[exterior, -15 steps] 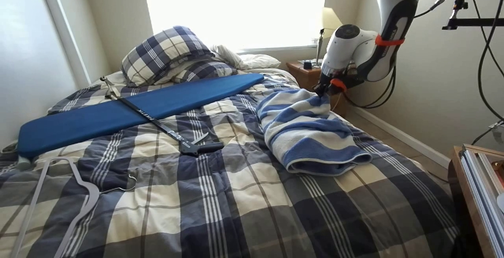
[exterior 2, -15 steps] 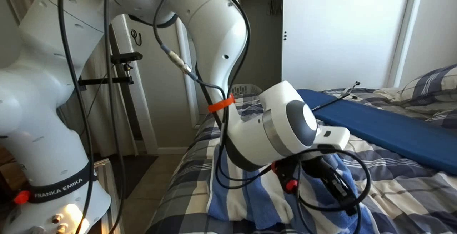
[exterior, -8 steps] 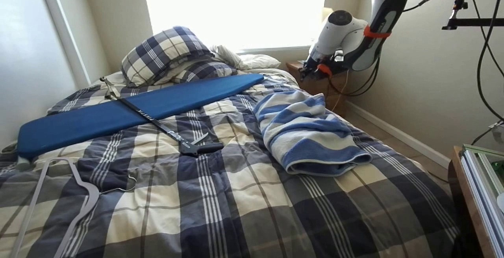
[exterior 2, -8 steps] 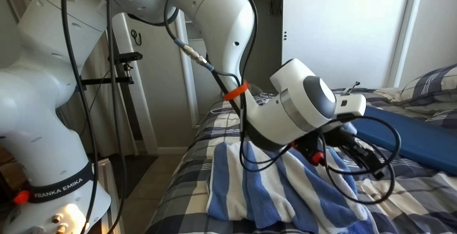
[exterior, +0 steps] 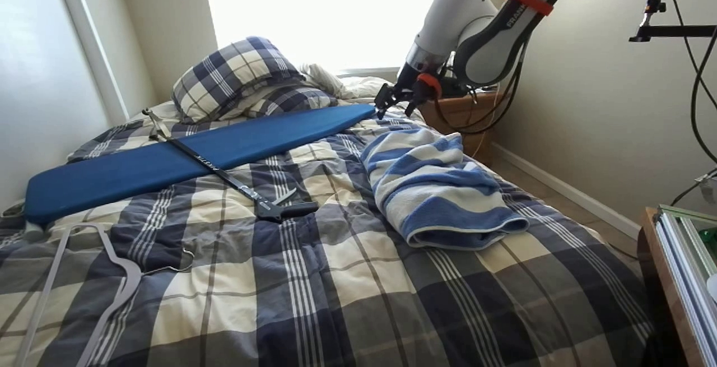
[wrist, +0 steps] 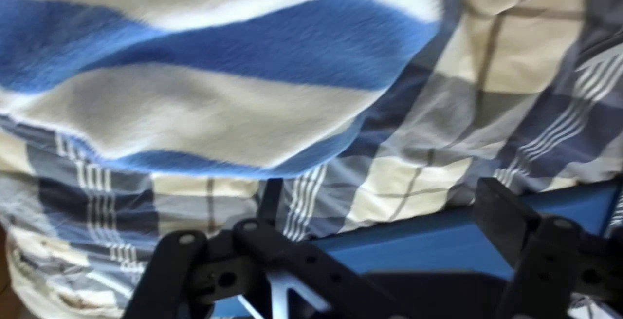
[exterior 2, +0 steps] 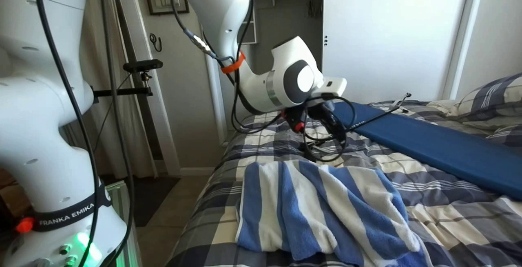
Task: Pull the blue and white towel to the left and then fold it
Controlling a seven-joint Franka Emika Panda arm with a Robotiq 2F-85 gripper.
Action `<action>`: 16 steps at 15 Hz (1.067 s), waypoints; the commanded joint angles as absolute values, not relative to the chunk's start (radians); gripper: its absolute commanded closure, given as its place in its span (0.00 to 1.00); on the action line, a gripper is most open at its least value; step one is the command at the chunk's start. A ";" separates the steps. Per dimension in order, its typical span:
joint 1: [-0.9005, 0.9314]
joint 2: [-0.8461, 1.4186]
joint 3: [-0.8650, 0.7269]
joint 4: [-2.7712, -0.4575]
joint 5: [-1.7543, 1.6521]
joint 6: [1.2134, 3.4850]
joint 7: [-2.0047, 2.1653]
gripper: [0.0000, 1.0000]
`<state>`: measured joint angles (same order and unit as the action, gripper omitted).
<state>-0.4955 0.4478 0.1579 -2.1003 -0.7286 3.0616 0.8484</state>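
The blue and white towel (exterior: pixel 442 193) lies rumpled on the plaid bedding in both exterior views, with one folded, hemmed end toward the camera in an exterior view. Its stripes run across folds in the towel (exterior 2: pixel 301 214). My gripper (exterior: pixel 395 114) hangs above the bed past the towel's far end, near the tip of the blue board, and touches neither visibly. In the wrist view the jaws of my gripper (wrist: pixel 379 182) stand wide apart with nothing between them. The towel (wrist: pixel 272 51) fills the upper left there, its edge close to the left fingertip.
A long blue board (exterior: pixel 196 151) lies across the bed with a black reaching tool (exterior: pixel 213 168) over it. A white hanger (exterior: pixel 126 274) rests near the front. Plaid pillows (exterior: pixel 235 78) are piled behind. A wooden nightstand (exterior: pixel 454 115) stands beyond the bed.
My gripper, formerly at the towel's far corner, has come off it, opened, and moved up and to the left in an exterior view. The towel's corner has sunk slightly and lies still.
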 commanded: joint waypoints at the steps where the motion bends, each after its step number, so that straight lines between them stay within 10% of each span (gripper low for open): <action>1: -0.621 0.325 0.430 -2.239 -0.459 2.904 0.637 0.00; 6: -0.727 0.098 0.619 -2.209 -0.294 2.541 0.429 0.00; 10: -0.368 -0.095 0.225 -2.207 -0.237 2.399 0.236 0.00; 16: -0.221 -0.143 0.090 -2.201 -0.260 2.350 0.154 0.00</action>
